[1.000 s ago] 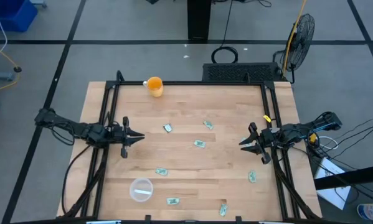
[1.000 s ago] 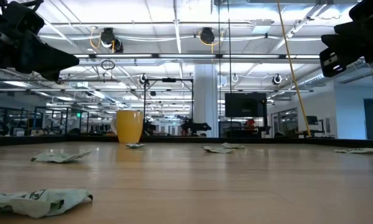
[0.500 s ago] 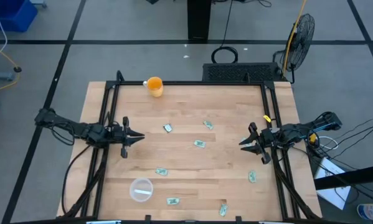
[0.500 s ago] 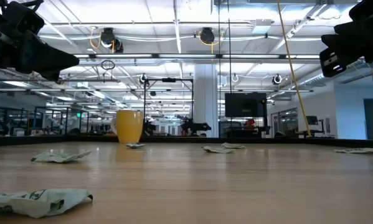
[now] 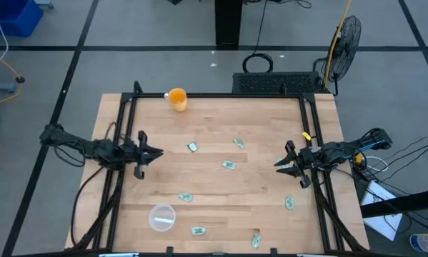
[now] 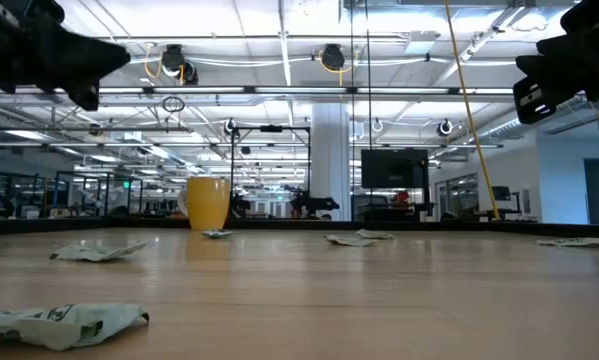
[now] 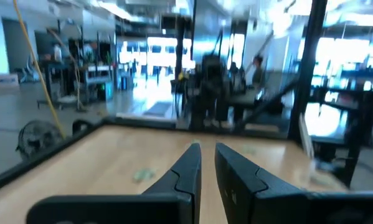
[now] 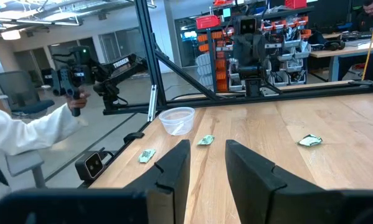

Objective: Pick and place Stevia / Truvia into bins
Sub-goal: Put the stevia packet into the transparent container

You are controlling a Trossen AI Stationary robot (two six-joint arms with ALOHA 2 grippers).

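You have eight Stevia sachets lying loose on the wooden table (image 5: pixel 264 121), none of them in the cup. Three sit mid-table: one sachet (image 5: pixel 193 147) toward the left, one (image 5: pixel 239 143) toward the right, and one (image 5: pixel 229 165) just nearer the front between them. Another sachet (image 5: pixel 186 197) lies left of centre toward the front edge, just beside the clear plastic cup (image 5: pixel 162 217). Two more rest at the front edge, one (image 5: pixel 198 230) near the cup and one (image 5: pixel 256 240) further right. The last two sachets lie at the right side, near the right arm's rail.

The clear cup stands upright at the front left of the table; nothing shows inside it. An orange mug (image 5: pixel 177 98) stands at the far edge, well apart from the sachets.

The left gripper (image 5: pixel 153 152) hangs above the left side of the table, pointing inward; its fingers (image 7: pixel 185 169) are nearly pressed together and hold nothing. The right gripper (image 5: pixel 279 163) hangs above the right side, pointing inward; its fingers (image 8: pixel 175 167) are spread with a clear gap and hold nothing.

In the right wrist view, a person's white sleeve (image 8: pixel 24 134) shows beyond the table.
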